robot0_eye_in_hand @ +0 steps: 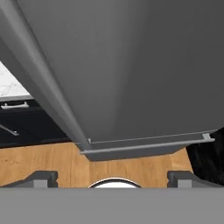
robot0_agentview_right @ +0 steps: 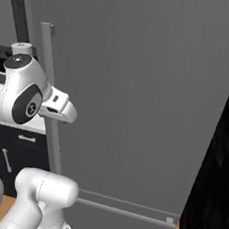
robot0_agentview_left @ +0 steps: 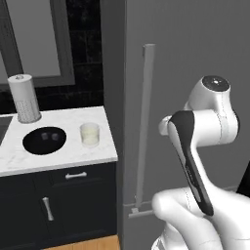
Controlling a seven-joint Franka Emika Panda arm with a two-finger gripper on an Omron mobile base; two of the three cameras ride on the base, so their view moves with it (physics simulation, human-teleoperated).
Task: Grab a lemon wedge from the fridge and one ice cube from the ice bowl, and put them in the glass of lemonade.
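Tall matte grey fridge [robot0_eye_in_hand: 131,65] stands shut ahead of the wide-open, empty gripper [robot0_eye_in_hand: 113,177]; nothing fetched yet.

Ice bowl [robot0_agentview_left: 44,140] left of the glass of lemonade [robot0_agentview_left: 90,135] — both on the counter [robot0_agentview_left: 68,156] (fridge [robot0_agentview_left: 195,58] right).

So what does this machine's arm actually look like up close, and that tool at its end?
The arm is made of glossy white rounded shells, thick and tube-like, with dark grey to black bands and caps at the joints, one round cap sitting on top of a link. No loose cables show. The tool ends in two small dark grey, blocky finger tips, set wide apart.
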